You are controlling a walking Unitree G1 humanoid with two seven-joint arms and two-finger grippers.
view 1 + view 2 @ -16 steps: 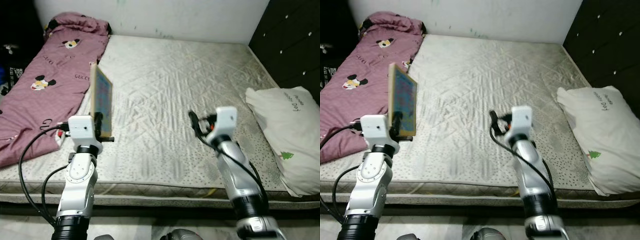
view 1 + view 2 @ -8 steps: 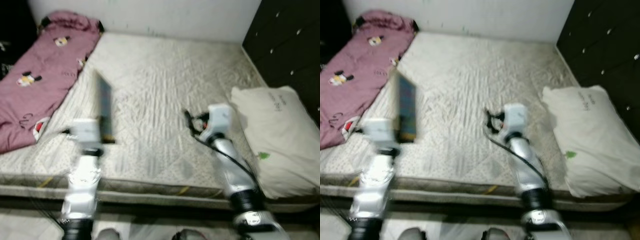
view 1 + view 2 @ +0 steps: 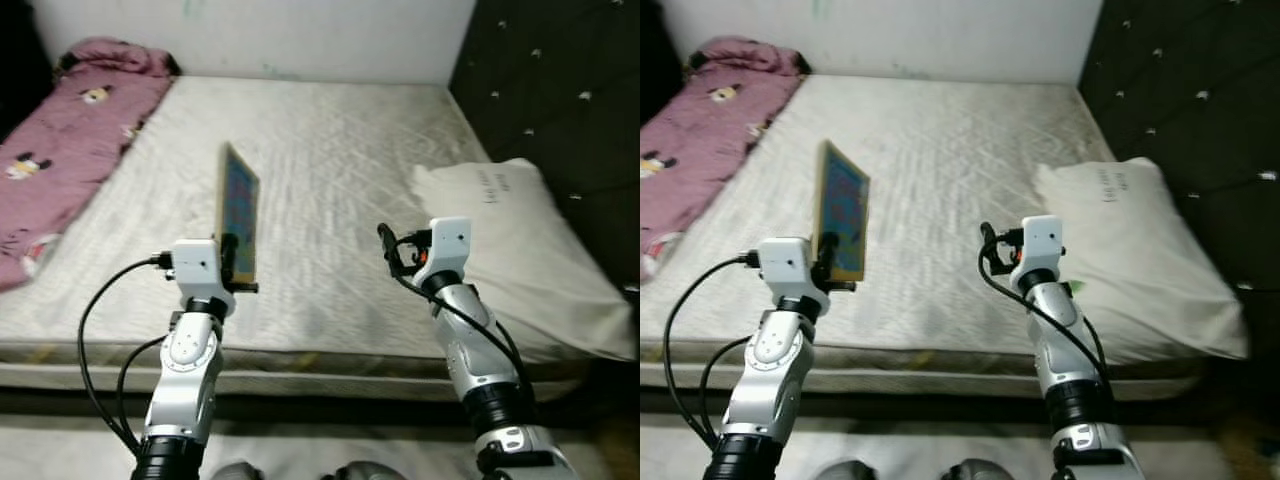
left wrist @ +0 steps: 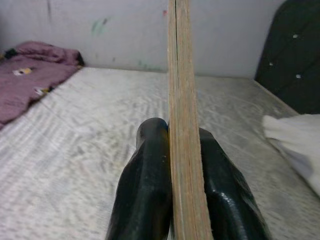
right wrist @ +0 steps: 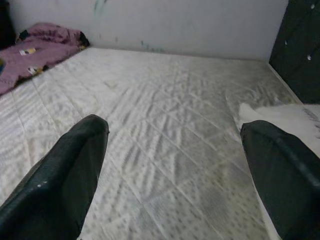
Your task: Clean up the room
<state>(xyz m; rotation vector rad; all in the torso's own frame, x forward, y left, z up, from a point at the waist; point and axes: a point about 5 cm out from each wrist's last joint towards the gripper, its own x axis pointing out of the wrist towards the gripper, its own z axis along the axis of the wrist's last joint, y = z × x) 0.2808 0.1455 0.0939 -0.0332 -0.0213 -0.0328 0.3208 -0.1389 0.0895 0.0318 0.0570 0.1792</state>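
Observation:
My left gripper (image 3: 236,262) is shut on a thin wooden board (image 3: 238,208) with a colourful picture face, held upright on its edge above the near side of the bare mattress (image 3: 330,140). In the left wrist view the board's edge (image 4: 182,125) runs straight up between the two black fingers (image 4: 147,190). My right gripper (image 3: 390,250) hovers open over the mattress near its front edge, holding nothing; its fingers (image 5: 60,180) stand wide apart in the right wrist view.
A white pillow (image 3: 510,240) lies on the right side of the mattress. A pink patterned blanket (image 3: 60,130) covers the far left. A dark tufted panel (image 3: 550,90) stands on the right, a pale wall (image 3: 260,35) behind.
The camera has swung to the right, so the bed and blanket shifted left in view. The left gripper still holds the board upright; the right gripper stays open.

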